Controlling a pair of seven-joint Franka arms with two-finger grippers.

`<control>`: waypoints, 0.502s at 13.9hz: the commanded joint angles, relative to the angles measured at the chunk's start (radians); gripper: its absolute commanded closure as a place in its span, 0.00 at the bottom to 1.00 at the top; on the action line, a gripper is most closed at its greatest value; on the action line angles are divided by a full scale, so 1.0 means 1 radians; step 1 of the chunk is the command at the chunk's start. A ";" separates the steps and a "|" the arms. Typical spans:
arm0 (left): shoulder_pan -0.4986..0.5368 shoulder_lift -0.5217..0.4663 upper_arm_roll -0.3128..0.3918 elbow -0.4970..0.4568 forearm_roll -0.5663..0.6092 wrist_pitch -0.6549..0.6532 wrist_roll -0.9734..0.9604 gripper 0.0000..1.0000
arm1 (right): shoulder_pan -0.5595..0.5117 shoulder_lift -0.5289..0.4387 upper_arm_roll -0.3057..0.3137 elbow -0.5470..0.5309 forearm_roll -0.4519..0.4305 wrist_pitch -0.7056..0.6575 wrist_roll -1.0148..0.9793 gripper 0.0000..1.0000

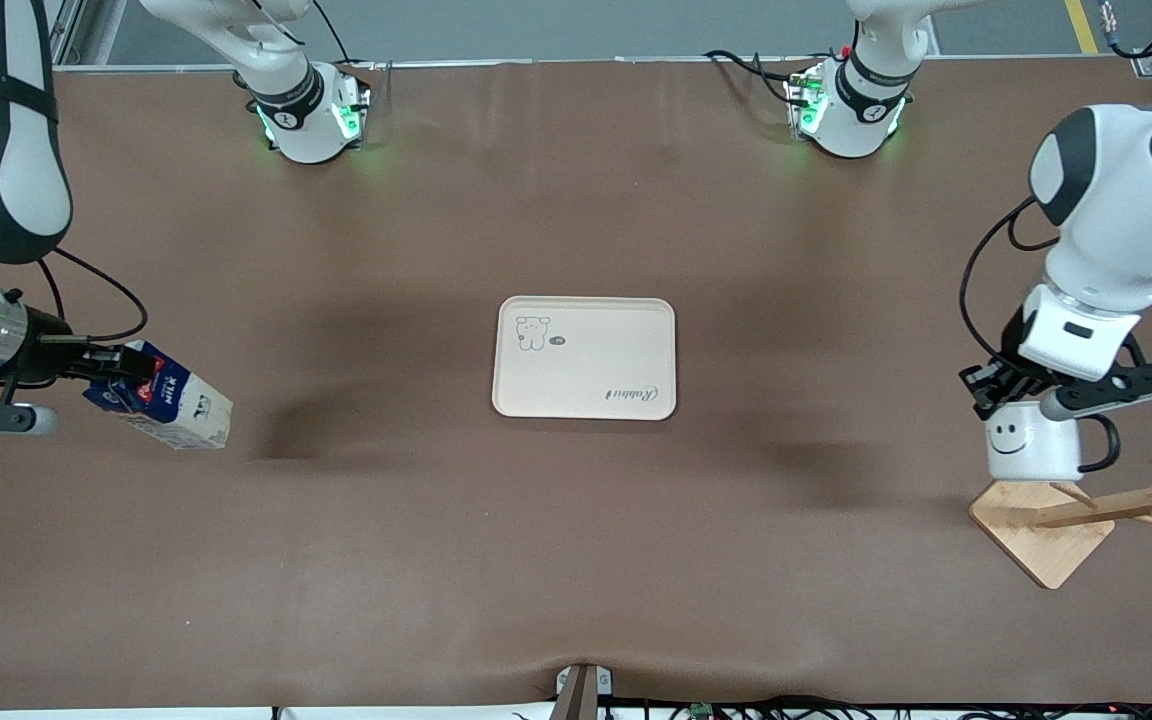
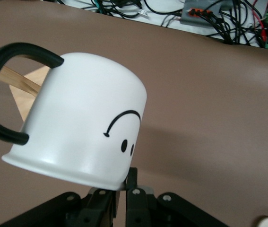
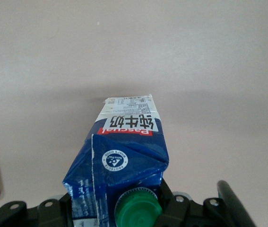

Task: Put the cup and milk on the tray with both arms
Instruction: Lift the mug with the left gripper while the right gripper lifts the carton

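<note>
**Both items gripped, tray empty**

Cup (image 1: 1029,447): clamped at its rim by the left pincer (image 1: 1011,392), over the wooden mug stand (image 1: 1046,530) at the left arm's end of the bench (image 1: 576,560). Milk carton (image 1: 171,400): clamped at its capped top by the right pincer (image 1: 101,365), tilted, at the right arm's end. Tray (image 1: 584,357): mid-bench, nothing on it.

Risks: a thin rim grip may let the cup swing or slip; the handle could snag a stand peg; the tilted carton may land on an edge and topple; both arms converge on one tray.
</note>
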State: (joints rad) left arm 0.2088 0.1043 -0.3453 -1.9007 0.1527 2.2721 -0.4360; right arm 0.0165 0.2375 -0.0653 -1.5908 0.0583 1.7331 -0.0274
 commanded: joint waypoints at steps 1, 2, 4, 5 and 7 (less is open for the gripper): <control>0.003 0.017 -0.052 0.034 -0.012 -0.061 -0.059 1.00 | 0.025 0.014 -0.001 0.057 -0.023 -0.052 -0.003 0.91; 0.003 0.023 -0.075 0.046 -0.022 -0.089 -0.102 1.00 | 0.028 0.014 -0.001 0.058 -0.021 -0.050 0.003 0.91; 0.001 0.046 -0.119 0.075 -0.035 -0.149 -0.177 1.00 | 0.040 0.017 -0.001 0.048 -0.021 -0.053 0.009 0.90; -0.003 0.055 -0.144 0.087 -0.035 -0.187 -0.203 1.00 | 0.042 0.023 -0.001 0.046 -0.020 -0.061 0.011 0.88; -0.029 0.070 -0.170 0.100 -0.045 -0.241 -0.262 1.00 | 0.054 0.026 -0.001 0.049 -0.018 -0.072 0.024 0.88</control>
State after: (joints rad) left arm 0.2001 0.1460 -0.4925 -1.8459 0.1248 2.0934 -0.6457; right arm 0.0564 0.2515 -0.0644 -1.5618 0.0517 1.6814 -0.0255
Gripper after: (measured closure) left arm 0.907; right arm 0.427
